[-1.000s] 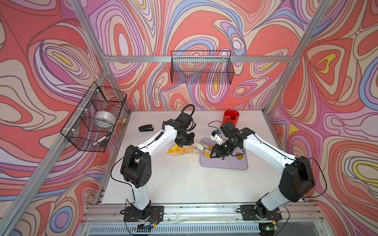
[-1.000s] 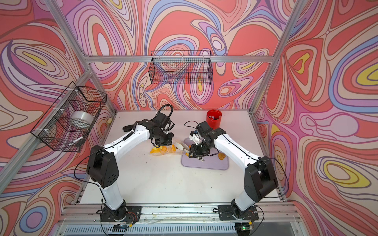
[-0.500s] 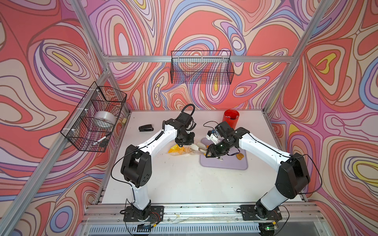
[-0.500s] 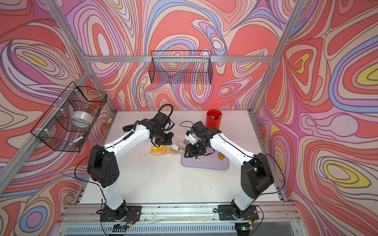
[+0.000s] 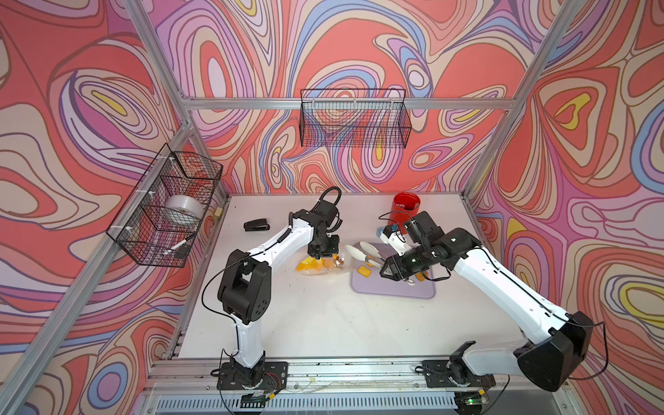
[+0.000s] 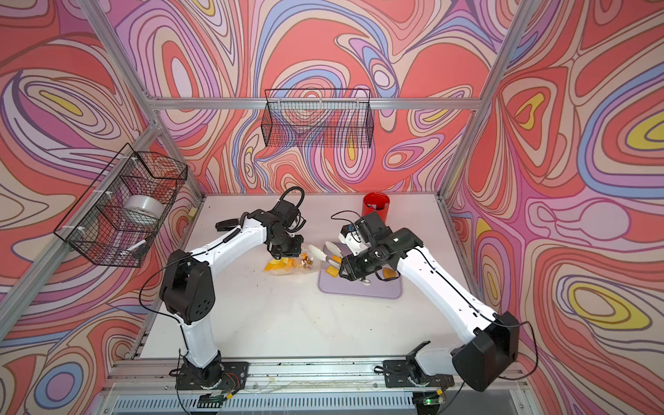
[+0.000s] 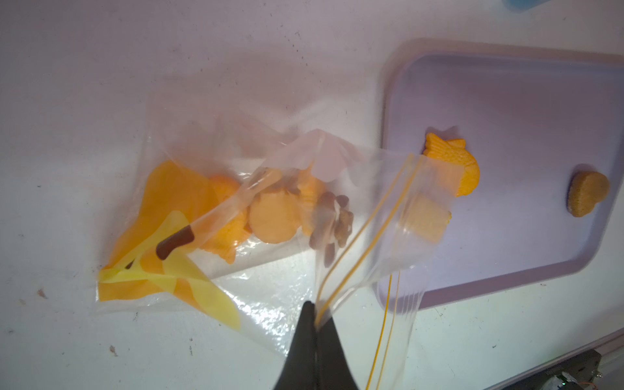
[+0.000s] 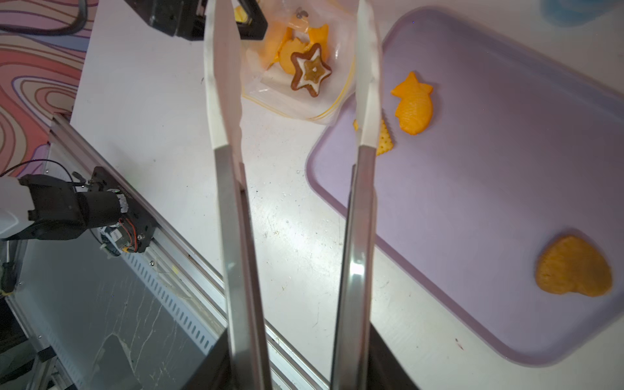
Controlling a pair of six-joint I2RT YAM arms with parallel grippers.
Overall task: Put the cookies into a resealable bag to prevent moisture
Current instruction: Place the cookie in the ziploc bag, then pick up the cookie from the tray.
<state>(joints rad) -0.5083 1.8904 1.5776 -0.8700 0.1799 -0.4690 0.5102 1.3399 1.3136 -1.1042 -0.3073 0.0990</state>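
Top views, room: patterned walls; wire basket [image 5: 354,118] on the rear wall; side basket [image 5: 143,248] holding a tape roll [image 5: 183,210].
Top views, surface: white table [image 5: 323,323] with red cup [image 5: 406,208], stapler [image 5: 257,226], lavender tray [image 5: 395,291]; resealable bag [image 5: 319,267] just beside the tray.
Left wrist, left gripper [image 7: 315,332]: clenched on the bag's zip edge; cookies [image 7: 273,219] inside; bag mouth over the tray corner.
Right wrist, right gripper [image 8: 300,368]: grasping tongs [image 8: 233,202]; tong tips apart, one over the bag, one over the tray edge. Three cookies lie on the tray.
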